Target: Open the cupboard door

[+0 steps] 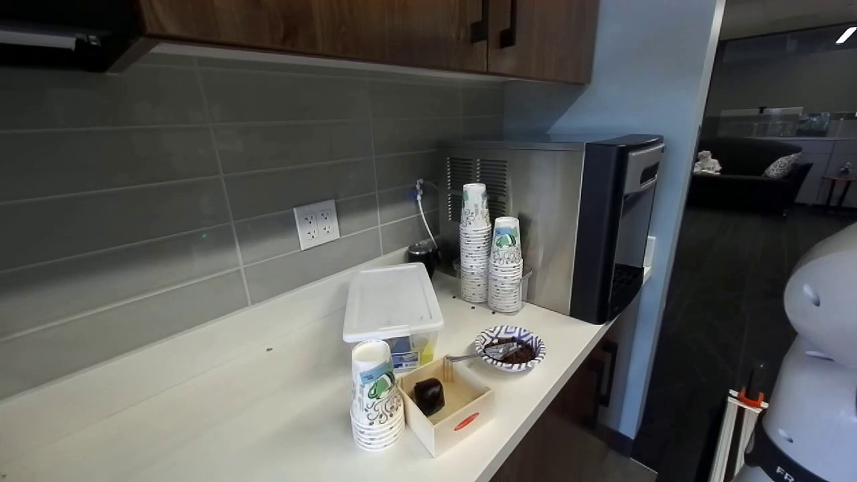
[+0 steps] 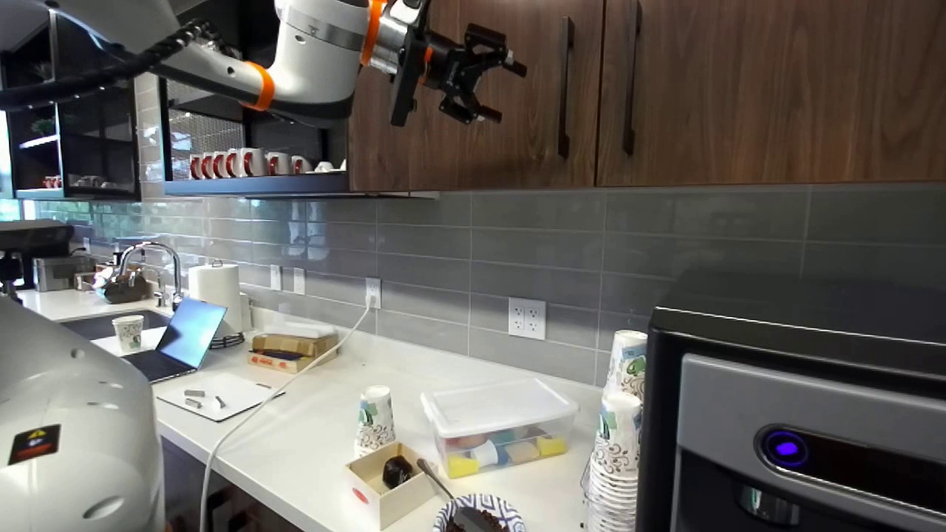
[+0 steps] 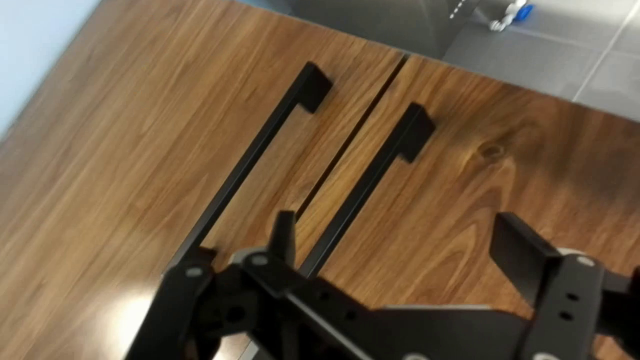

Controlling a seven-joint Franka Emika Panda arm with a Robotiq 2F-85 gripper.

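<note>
Two brown wooden cupboard doors hang above the counter, both shut. In an exterior view these are a left door (image 2: 510, 159) and a right door (image 2: 768, 89). Each has a long black upright handle beside the seam: the left door's handle (image 2: 565, 85) and the right door's handle (image 2: 630, 77). My gripper (image 2: 502, 91) is open and empty in front of the left door, apart from its handle. In the wrist view, which stands upside down, the open gripper (image 3: 392, 225) faces the doors. The left door's handle (image 3: 370, 185) passes behind one finger; the right door's handle (image 3: 250, 160) lies farther left.
Below stand an ice machine (image 1: 535, 221), stacked paper cups (image 1: 475, 254), a lidded plastic bin (image 1: 392, 301), a wooden box (image 1: 462, 402) and a patterned bowl (image 1: 535, 358). An open shelf (image 2: 259, 185) with mugs adjoins the cupboard. A white cable (image 2: 295, 377) crosses the counter.
</note>
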